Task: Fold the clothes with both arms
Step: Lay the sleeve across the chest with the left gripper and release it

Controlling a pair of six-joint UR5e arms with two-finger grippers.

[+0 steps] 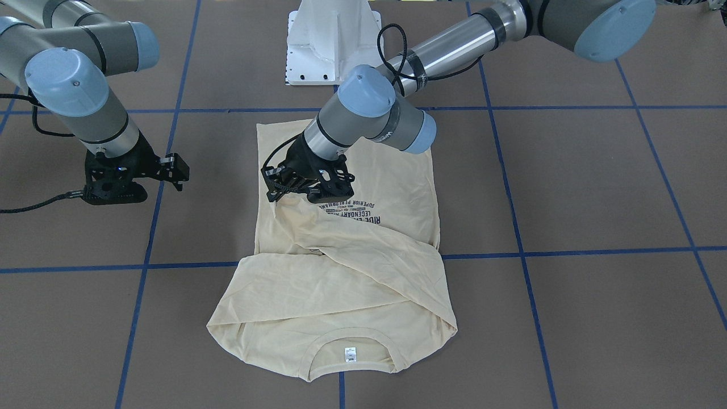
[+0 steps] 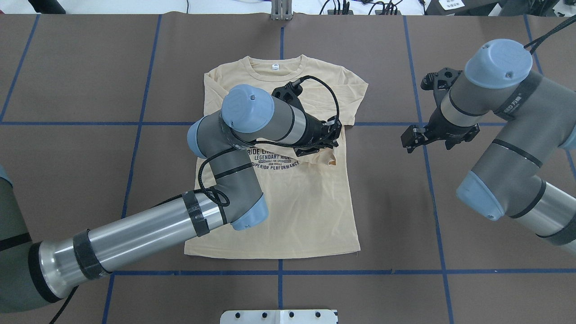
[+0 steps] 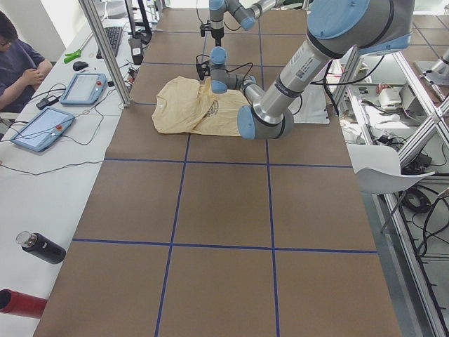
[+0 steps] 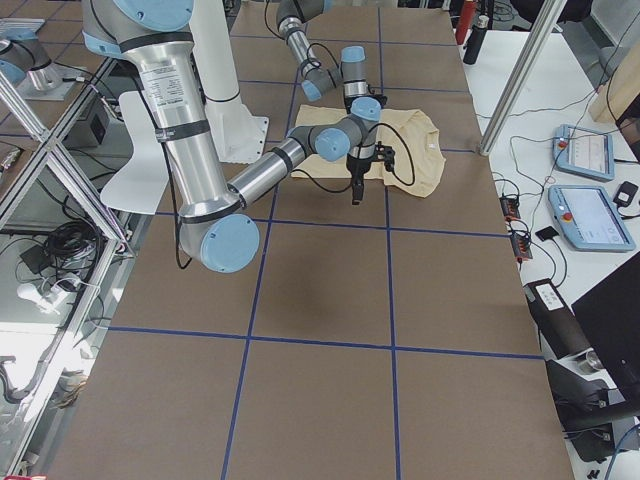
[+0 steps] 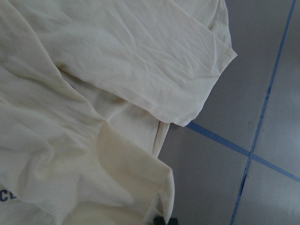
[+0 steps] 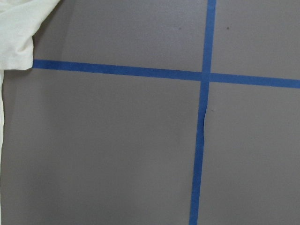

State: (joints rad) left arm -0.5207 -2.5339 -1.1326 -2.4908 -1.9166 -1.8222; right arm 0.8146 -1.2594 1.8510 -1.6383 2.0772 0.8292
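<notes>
The cream-yellow T-shirt [image 2: 306,202] lies flat with its print up and its collar and white neck label [image 2: 275,66] on the far side from my base. My left arm reaches across the chest. My left gripper [image 2: 330,146] is shut on the end of a sleeve [image 1: 363,241] that is folded diagonally across the print and is lifted slightly at the pinch [image 1: 274,196]. The left wrist view shows the pinched cream fabric [image 5: 117,154] close up. My right gripper [image 2: 410,138] hovers open and empty over bare table beside the shirt's edge [image 6: 14,28].
The white pedestal base [image 1: 332,40] stands at the shirt's hem side. Blue tape lines [image 6: 205,112] cross the brown table. A side bench holds tablets [image 3: 84,88] and a dark bottle [image 3: 42,247], with a person [image 3: 17,60] seated there.
</notes>
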